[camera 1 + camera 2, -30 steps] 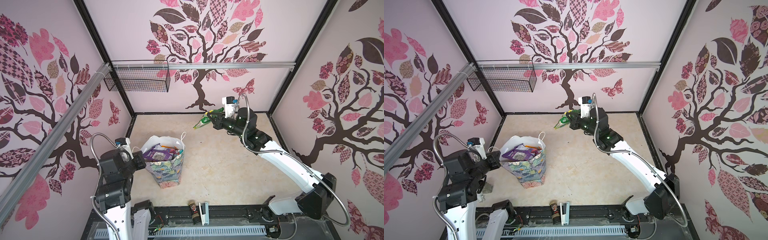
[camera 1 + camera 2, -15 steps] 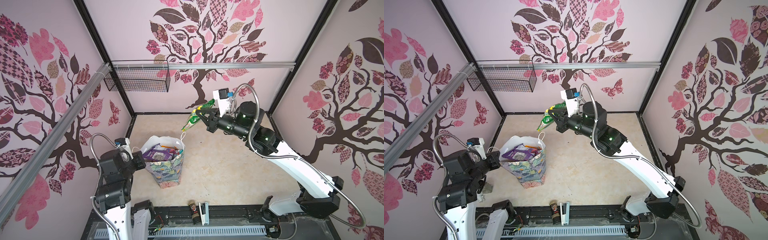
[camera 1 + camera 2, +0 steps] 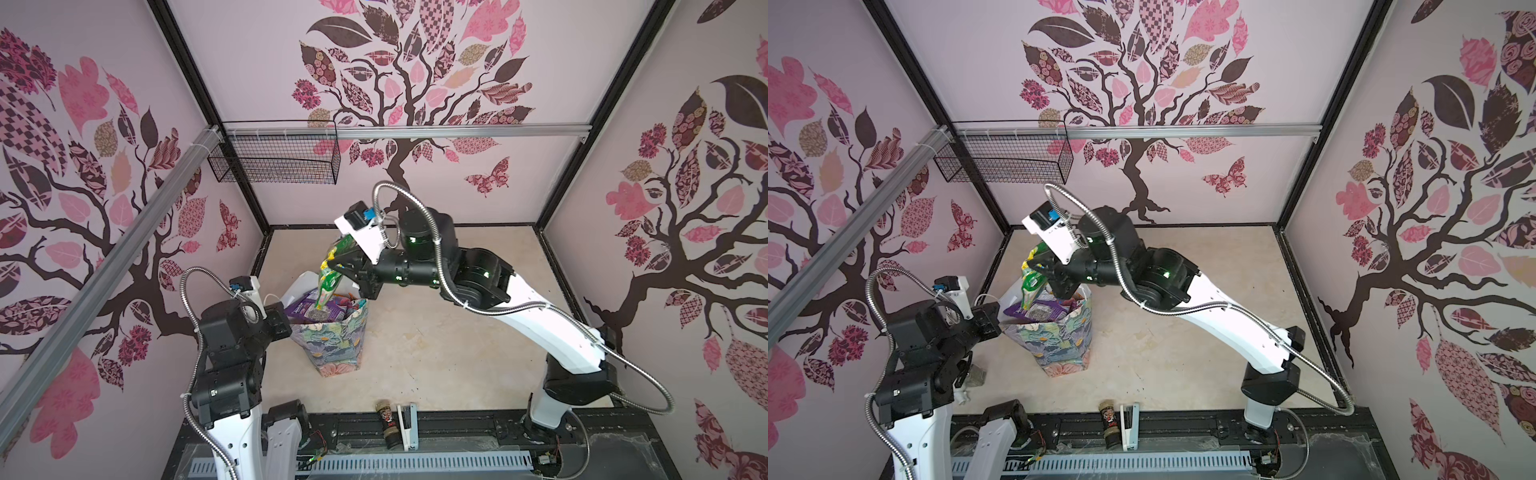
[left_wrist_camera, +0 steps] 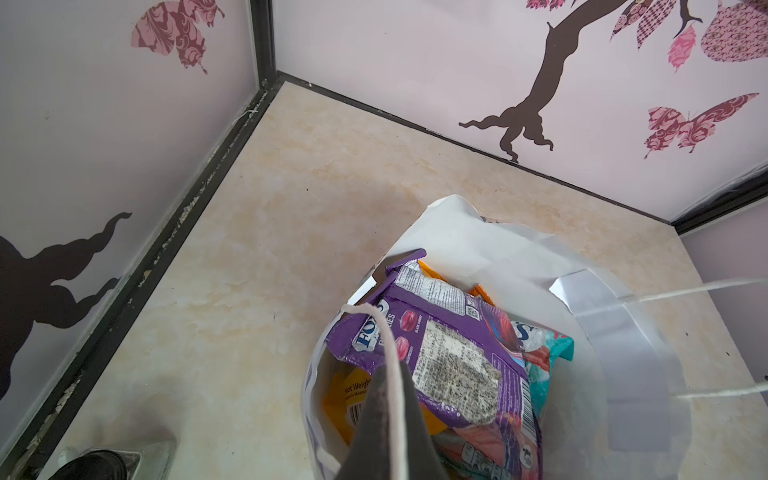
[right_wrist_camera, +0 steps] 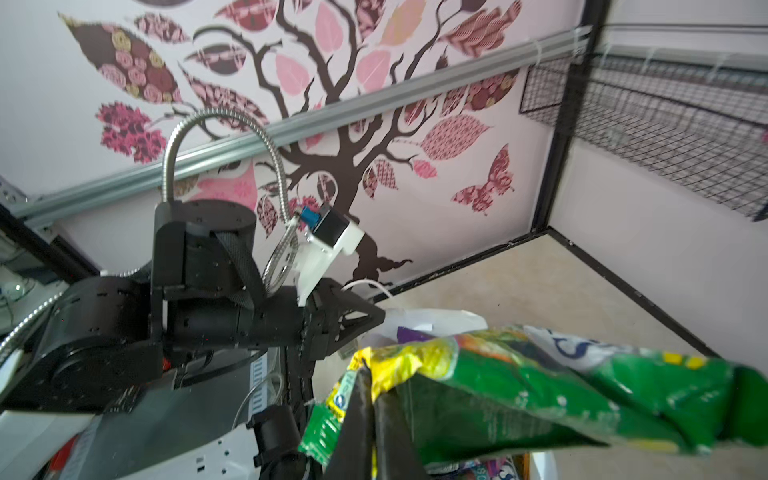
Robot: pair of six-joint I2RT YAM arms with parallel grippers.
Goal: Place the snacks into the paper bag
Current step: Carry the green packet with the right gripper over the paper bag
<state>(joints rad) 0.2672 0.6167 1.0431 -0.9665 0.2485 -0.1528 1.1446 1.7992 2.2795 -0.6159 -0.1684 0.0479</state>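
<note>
Green-yellow packet [image 3: 328, 276]; purple packet [image 3: 304, 309]; pastel floral bag [image 3: 332, 347].

Snacks [image 4: 440, 357] crowd paper bag [image 3: 332, 345] mouth, open floor [image 3: 449, 332] beside it

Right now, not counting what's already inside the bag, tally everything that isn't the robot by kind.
Snack packet, green-yellow, held in the right gripper: 1
Paper bag: 1
Wire basket on the wall: 1
Spice jar: 1
Stapler: 1
Unclear pale item under the left arm: 1
Total: 6
</note>
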